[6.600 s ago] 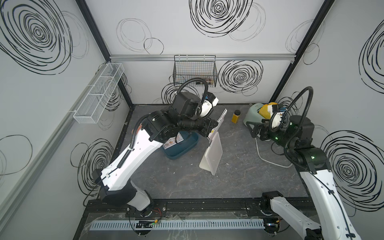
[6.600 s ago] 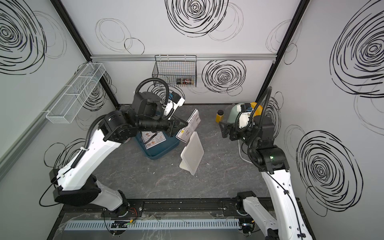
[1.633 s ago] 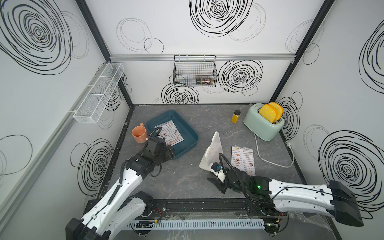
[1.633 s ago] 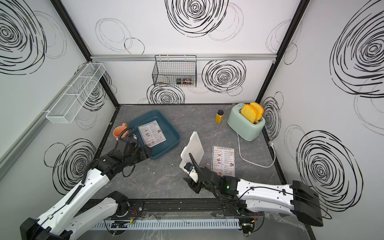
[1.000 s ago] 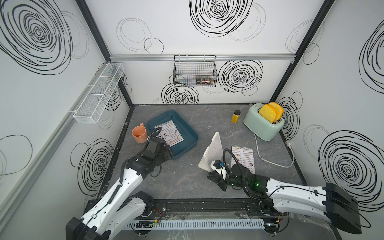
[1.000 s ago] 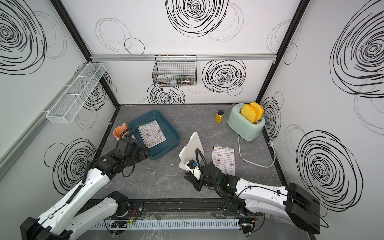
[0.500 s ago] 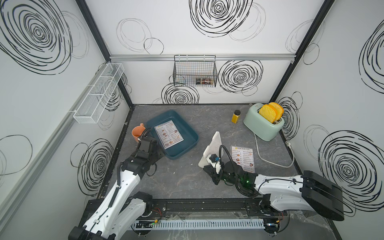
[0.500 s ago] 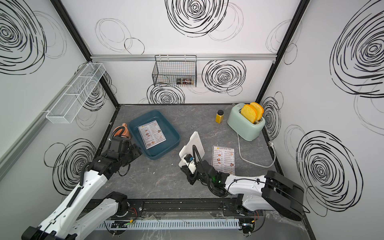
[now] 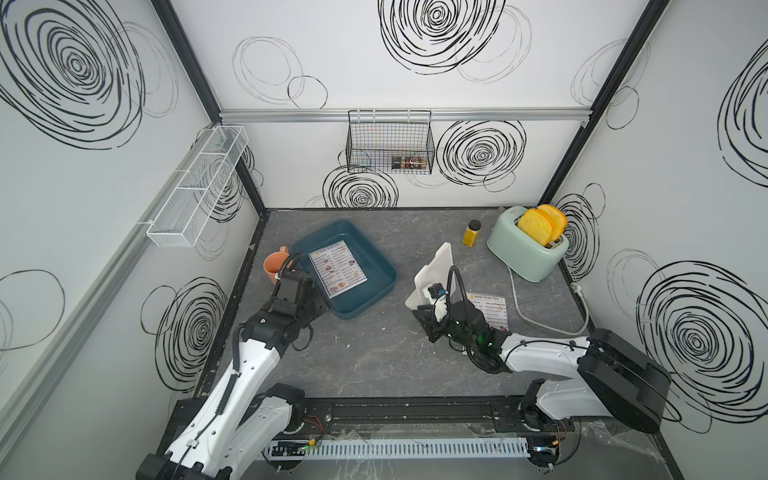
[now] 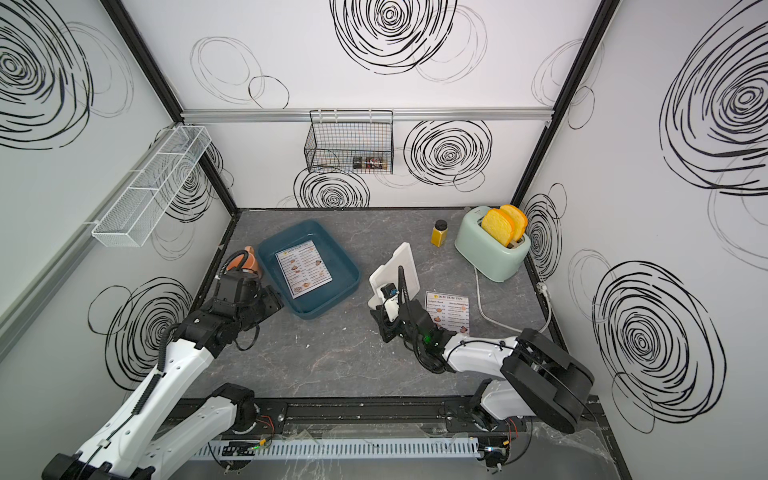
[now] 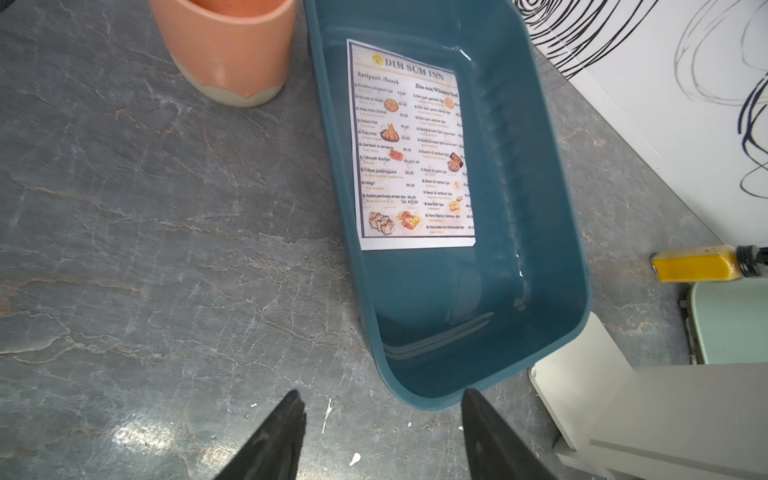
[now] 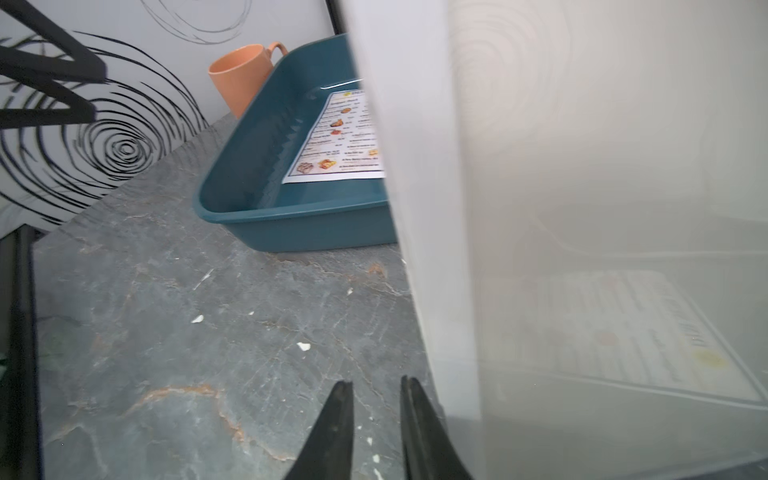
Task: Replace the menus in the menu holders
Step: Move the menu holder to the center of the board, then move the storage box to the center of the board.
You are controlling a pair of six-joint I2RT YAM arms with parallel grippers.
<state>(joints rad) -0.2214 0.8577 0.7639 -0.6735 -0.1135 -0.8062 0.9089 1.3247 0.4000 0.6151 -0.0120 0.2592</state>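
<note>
At centre-left of both top views, a glossy teal plastic tray (image 9: 376,266) with rounded corners holds one flat paper menu (image 9: 338,269). The second menu (image 9: 492,309) lies right of centre on the grey, veined, stone-look table (image 9: 365,361), beside the white thick-framed holder (image 9: 432,270), which stands tilted. The left fingers (image 11: 286,432) gape wide and empty by the tray's end. The right fingers (image 12: 343,399) are barely parted, gripping nothing, just beside the holder's edge

A dark teal rectangular plastic tray (image 9: 370,253) lies on the grey marbled tabletop (image 9: 365,357). A peach ceramic mug (image 9: 274,266) stands just beside the tray. A yellow spice bottle (image 9: 472,234) and a mint-green toaster (image 9: 525,253) holding toast slices (image 9: 540,226) stand well apart from it. A black wire basket (image 9: 390,143) hangs on the wall behind it.
</note>
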